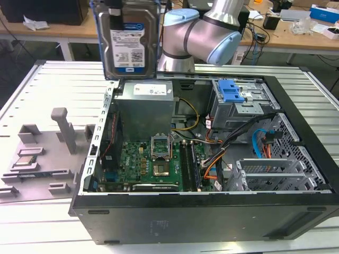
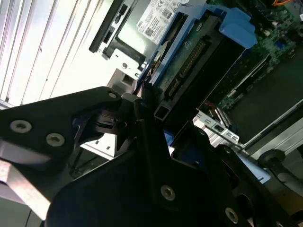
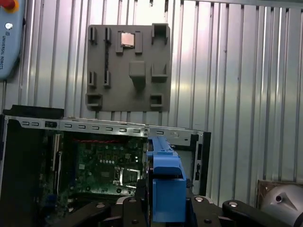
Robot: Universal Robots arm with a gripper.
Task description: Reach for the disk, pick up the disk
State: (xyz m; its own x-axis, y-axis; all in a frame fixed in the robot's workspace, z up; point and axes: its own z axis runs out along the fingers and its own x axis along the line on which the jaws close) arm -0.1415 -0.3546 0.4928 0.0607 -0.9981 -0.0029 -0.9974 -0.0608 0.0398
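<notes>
One disk hung in the upper left-middle of the exterior view. It stood on end with its white-and-blue label facing the camera and a blue frame around it. It was up in the air above the open computer case, not touching anything inside. The robot arm was just behind it. Below the disk sat the silver power box, and lower down was the green board. A blue latch piece sat on the metal cage toward the exterior view's right. A gray tray lay on the ribbed surface at the exterior view's left.

In the second wrist view, the black fingers were closed tight on the disk, touching its blue frame.

In the first wrist view, the fingers squeezed the blue edge of the disk from both sides. The open case and the gray tray lay well beyond it.
</notes>
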